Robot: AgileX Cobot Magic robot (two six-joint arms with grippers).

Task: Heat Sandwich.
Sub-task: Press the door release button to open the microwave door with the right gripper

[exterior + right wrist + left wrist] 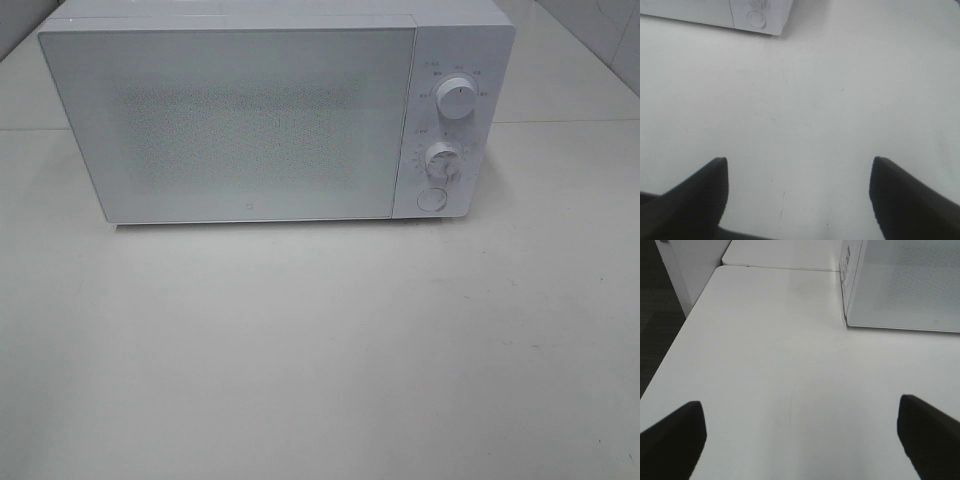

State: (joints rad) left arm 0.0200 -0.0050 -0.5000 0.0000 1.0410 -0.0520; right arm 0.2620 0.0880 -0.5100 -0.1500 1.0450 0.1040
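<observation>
Microwave [250, 120] sits, door shut, on the white table [320, 350]; left gripper [800, 405] and right gripper [798, 161] (both empty) hang above the table, jaws spread wide.

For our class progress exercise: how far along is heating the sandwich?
Done: nothing evident; the microwave door is shut, no sandwich in view. In hand: nothing; left claw and right claw are open, empty. Left: apparently every step, door and dials included.
</observation>
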